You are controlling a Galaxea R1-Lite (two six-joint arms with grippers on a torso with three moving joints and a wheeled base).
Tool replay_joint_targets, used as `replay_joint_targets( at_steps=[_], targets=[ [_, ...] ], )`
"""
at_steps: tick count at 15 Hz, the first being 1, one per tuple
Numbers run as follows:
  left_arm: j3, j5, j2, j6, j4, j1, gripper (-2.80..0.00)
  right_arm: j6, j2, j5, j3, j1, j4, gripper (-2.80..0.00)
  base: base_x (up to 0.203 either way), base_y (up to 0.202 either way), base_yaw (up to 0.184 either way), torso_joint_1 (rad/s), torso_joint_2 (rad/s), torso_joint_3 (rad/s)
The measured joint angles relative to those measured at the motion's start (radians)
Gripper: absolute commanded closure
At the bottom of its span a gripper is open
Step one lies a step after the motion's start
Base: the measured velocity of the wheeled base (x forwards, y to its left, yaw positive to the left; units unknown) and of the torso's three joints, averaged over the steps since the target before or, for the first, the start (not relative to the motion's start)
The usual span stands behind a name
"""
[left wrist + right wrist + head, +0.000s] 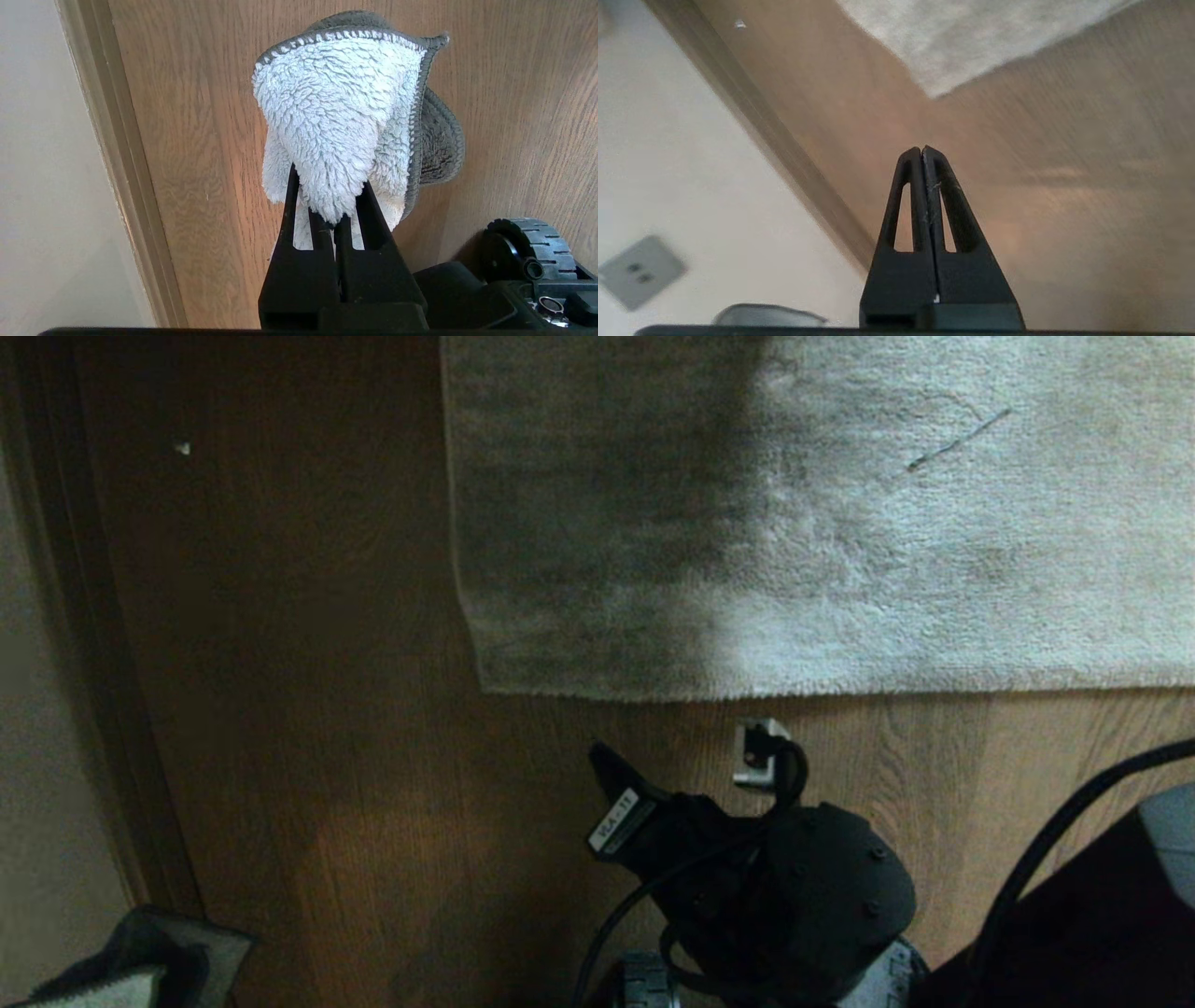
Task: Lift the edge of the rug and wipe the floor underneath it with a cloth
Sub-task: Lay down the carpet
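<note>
My right tool (923,151) sits nearest, fingers pressed together on nothing, hanging over bare floor (308,728) just short of the rug edge (794,691). To lift that hem I judge I must spread the fingers again, come in low and flat at the border near the corner, and slide one finger under the pile before pinching (a shut tool would only push the rug). The wrist is angled down toward the corner. My left tool (337,224) is parked by the skirting (117,154), pinching the cloth (336,116).
</note>
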Motion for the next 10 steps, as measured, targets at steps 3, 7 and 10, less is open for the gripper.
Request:
replay_joint_targets(
  at_steps=[3,7,10],
  targets=[
    [0.000,0.000,0.000,0.000,0.000,0.000,0.00,-0.021,-0.013,-0.002,0.019,-0.021,0.000,0.00,0.000,0.000,0.000,0.000,0.00,0.000],
    [0.000,-0.001,0.000,0.000,0.000,0.000,0.00,-0.065,-0.019,-0.014,0.024,-0.069,0.000,0.00,0.000,0.000,0.000,0.000,0.00,0.000],
    [0.000,0.000,0.000,0.000,0.000,0.000,0.00,-0.108,-0.030,-0.018,0.054,-0.115,0.000,0.00,0.000,0.000,0.000,0.000,0.00,0.000]
  ],
)
